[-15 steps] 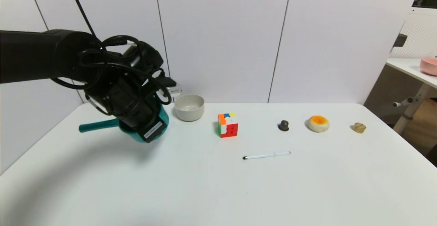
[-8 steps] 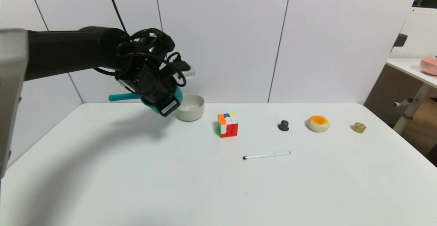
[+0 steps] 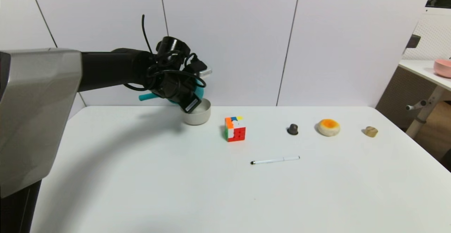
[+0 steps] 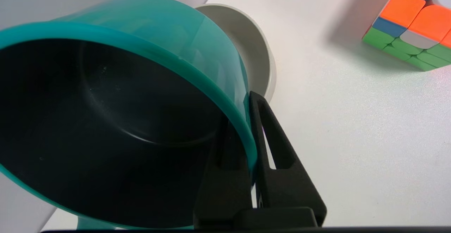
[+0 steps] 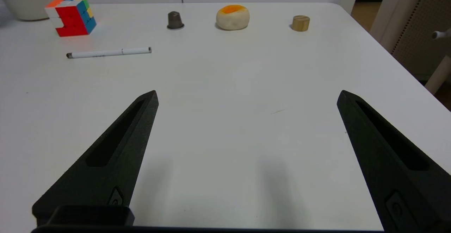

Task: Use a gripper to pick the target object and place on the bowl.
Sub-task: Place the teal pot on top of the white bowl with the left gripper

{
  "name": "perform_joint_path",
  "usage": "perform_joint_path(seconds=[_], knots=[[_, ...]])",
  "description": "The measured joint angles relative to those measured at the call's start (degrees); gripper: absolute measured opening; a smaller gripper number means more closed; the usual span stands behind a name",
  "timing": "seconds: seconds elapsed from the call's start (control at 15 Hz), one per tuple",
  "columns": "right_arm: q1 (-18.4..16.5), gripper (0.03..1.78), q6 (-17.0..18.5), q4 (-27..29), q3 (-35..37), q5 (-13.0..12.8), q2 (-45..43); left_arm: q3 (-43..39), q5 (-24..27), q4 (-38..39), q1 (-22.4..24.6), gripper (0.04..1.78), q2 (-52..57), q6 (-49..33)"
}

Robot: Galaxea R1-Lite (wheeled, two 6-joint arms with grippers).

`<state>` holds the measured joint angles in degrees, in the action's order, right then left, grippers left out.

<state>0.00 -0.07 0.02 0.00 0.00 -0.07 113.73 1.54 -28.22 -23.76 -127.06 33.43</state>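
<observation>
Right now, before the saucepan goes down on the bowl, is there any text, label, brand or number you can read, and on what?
No text can be read.
White label on the left gripper, which holds the teal saucepan by its rim over the off-white bowl: dark print, too small to read.
White pen: a faint line of print along the barrel, too small to read.
Cube: coloured squares only, no lettering.
Right gripper: no writing visible.

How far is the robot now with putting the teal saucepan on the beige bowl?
Done: the left gripper has picked up the teal saucepan; its jaws pinch the rim, one inside and one outside.
In hand: the saucepan hangs tilted in the air above the beige bowl.
Left: lower it onto the bowl and open the jaws.
The right gripper waits open over the table, away from the work.
</observation>
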Motion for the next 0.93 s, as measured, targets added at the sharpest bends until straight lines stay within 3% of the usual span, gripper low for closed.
perform_joint_path(seconds=[0.93], knots=[[0.0, 1.75, 0.0, -0.02, 0.0, 0.02, 0.0, -0.09, 1.38, 5.07, -0.16, 0.12, -4.19, 0.66]])
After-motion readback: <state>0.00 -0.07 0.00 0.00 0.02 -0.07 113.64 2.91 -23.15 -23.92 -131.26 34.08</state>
